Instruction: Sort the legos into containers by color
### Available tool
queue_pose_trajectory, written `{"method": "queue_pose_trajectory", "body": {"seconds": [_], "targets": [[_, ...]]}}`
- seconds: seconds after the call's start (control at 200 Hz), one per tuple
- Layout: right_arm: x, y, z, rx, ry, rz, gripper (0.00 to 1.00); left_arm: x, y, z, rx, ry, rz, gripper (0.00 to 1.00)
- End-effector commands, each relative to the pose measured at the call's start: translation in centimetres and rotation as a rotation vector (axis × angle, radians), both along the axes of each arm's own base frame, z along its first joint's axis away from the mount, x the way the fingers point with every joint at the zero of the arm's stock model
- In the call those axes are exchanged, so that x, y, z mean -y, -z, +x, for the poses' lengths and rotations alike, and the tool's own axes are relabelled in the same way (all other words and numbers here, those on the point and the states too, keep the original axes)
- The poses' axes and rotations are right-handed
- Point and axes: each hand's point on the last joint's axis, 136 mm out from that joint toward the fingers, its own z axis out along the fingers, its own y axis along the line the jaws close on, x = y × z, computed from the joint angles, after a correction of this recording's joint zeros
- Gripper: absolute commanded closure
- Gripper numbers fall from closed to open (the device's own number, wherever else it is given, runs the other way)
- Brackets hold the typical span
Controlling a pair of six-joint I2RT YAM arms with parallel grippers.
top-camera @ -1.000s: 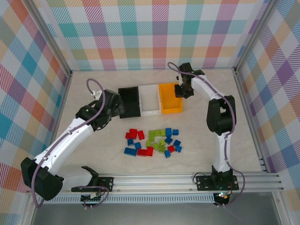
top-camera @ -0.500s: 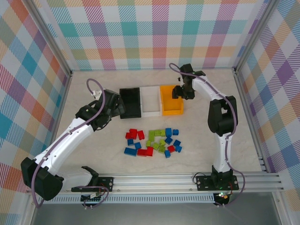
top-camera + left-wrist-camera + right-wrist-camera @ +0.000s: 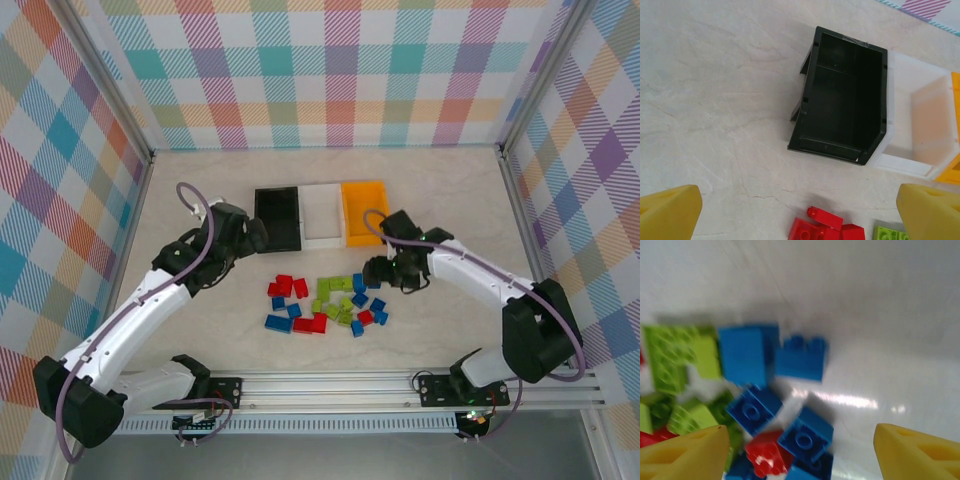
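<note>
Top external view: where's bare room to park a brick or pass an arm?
Bare marbled tabletop lies behind the black plastic bin, white bin and orange-yellow bin, and to their right. Crowded: the pile of red, blue and green bricks, with the right pincer at its right edge and the left pincer by the black bin.

A pale, marble-patterned table (image 3: 450,200) is enclosed on three sides by pastel plaid walls (image 3: 300,70). Metal posts (image 3: 105,80) stand at the back corners. A ribbed aluminium rail (image 3: 330,385) runs along the table's near edge.
</note>
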Motion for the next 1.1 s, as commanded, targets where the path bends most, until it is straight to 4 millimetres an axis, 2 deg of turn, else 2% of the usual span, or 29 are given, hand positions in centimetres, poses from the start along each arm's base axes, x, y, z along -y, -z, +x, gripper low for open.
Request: {"method": "queue_pose_trajectory", "body": {"seconds": [0.0,0.105,0.21,0.48,0.64,0.75,0.835,0.98,1.03,1.095], "targets": [[-0.2,-0.2,0.5,0.043,0.079,0.035,0.29,-0.1,-0.1,0.3,-0.026,-0.020,-0.004,0.00],[0.0,0.1,2.1,0.078,0.086,-0.016,0.35,0.6,0.6,0.6,-0.046,0.003,-0.021,0.00],[-0.6,0.9,3.3,0.069,0.053,-0.037,0.39,0.7,1.1,0.5,-0.057,0.001,-0.024,0.00],[-1.2,3.2,3.8,0.031,0.022,-0.081,0.39,0.0,1.6,0.0,-0.071,-0.011,0.005,0.00],[-0.9,3.9,4.2,0.033,0.041,-0.109,0.47,0.1,1.5,0.1,-0.071,-0.011,0.000,0.00],[-0.9,4.6,4.4,0.021,0.038,-0.123,0.47,0.2,1.4,0.2,-0.070,-0.008,-0.001,0.00],[-1.0,5.0,4.5,0.020,0.040,-0.118,0.54,0.3,1.3,0.2,-0.065,-0.004,-0.009,0.00],[-1.2,3.8,5.1,0.058,0.034,-0.105,0.68,0.2,1.1,0.3,-0.062,-0.002,-0.001,0.00],[-1.2,2.6,5.4,0.087,0.026,-0.104,0.74,0.1,1.1,0.2,-0.063,-0.003,0.008,0.00],[-1.4,-0.1,6.5,0.159,0.013,-0.092,0.76,0.0,1.3,0.1,-0.066,0.007,0.019,0.00]]}}
